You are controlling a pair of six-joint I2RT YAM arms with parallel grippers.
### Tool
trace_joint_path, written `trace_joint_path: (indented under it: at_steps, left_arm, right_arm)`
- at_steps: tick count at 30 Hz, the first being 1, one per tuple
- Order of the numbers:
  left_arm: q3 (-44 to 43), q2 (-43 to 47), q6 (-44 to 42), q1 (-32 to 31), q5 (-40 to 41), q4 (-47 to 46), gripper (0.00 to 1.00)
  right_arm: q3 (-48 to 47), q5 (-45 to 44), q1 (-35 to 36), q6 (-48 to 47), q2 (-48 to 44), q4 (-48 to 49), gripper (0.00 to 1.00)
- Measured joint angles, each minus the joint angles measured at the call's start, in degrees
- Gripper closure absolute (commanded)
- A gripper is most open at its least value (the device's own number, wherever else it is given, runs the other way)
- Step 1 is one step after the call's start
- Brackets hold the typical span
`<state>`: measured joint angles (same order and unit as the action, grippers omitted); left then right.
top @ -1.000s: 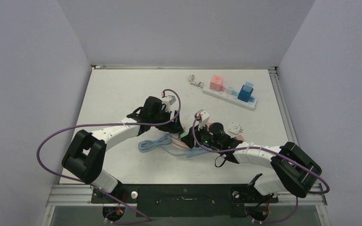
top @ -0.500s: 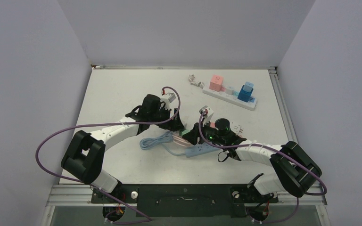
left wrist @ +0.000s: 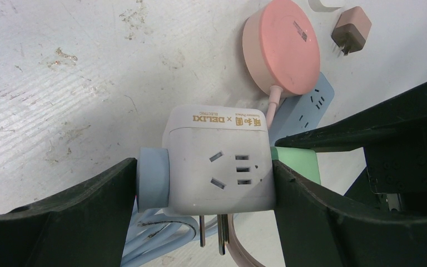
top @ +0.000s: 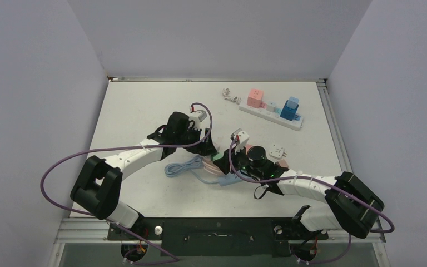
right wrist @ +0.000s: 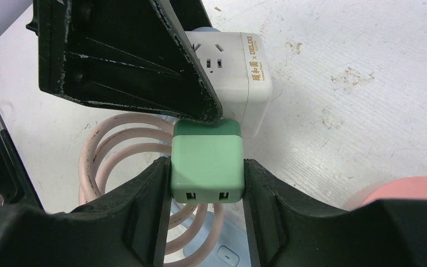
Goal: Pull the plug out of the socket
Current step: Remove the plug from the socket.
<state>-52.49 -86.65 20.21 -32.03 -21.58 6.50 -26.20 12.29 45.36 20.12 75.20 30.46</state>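
Observation:
A white cube socket (left wrist: 218, 161) sits between the fingers of my left gripper (left wrist: 203, 178), which is shut on it; bare prongs stick out under it. A round light-blue plug (left wrist: 152, 178) sits on the cube's left face, against one finger. A green plug (right wrist: 206, 161) butts against the cube's other side (right wrist: 244, 61). My right gripper (right wrist: 206, 178) is shut on this green plug, one finger on each side. In the top view both grippers meet at mid-table, left (top: 208, 149) and right (top: 225, 161). I cannot tell whether the green plug's pins are still seated.
A round pink socket (left wrist: 281, 47), a brown adapter (left wrist: 351, 29) and a light-blue power strip (top: 231, 179) lie close by. Coiled pink cable (right wrist: 105, 161) and blue cable (top: 180, 167) lie under the grippers. A white power strip (top: 271, 114) with pink and blue plugs lies at the back right.

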Motion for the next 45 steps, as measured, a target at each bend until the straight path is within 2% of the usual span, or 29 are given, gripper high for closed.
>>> trace_joint_path:
  at_steps: [8,18,26,30,38,45]
  left_arm:
    - [0.00,0.07,-0.07,0.11,-0.22,0.04,1.00]
    - [1.66,3.74,-0.31,0.28,-0.94,-3.61,1.00]
    - [2.27,4.31,-0.04,0.33,-0.98,-4.68,1.00]
    - [2.60,4.39,0.28,0.31,-0.59,-5.27,1.00]
    - [3.41,5.11,0.22,0.22,1.25,-4.68,1.00]
    - [3.41,5.11,0.13,0.22,1.79,-4.68,1.00]
  right_arm:
    - [0.00,0.24,-0.13,0.02,0.00,0.17,0.95]
    - [1.77,10.56,-5.60,2.19,-0.02,7.28,0.95]
    - [1.86,11.58,-6.05,2.21,-0.04,8.13,0.95]
    - [1.84,9.49,-5.11,1.49,-0.59,7.30,0.95]
    - [0.87,-0.28,0.42,-0.55,-1.09,4.09,0.95]
    - [0.15,-3.17,1.77,-1.29,-1.07,2.71,0.95]
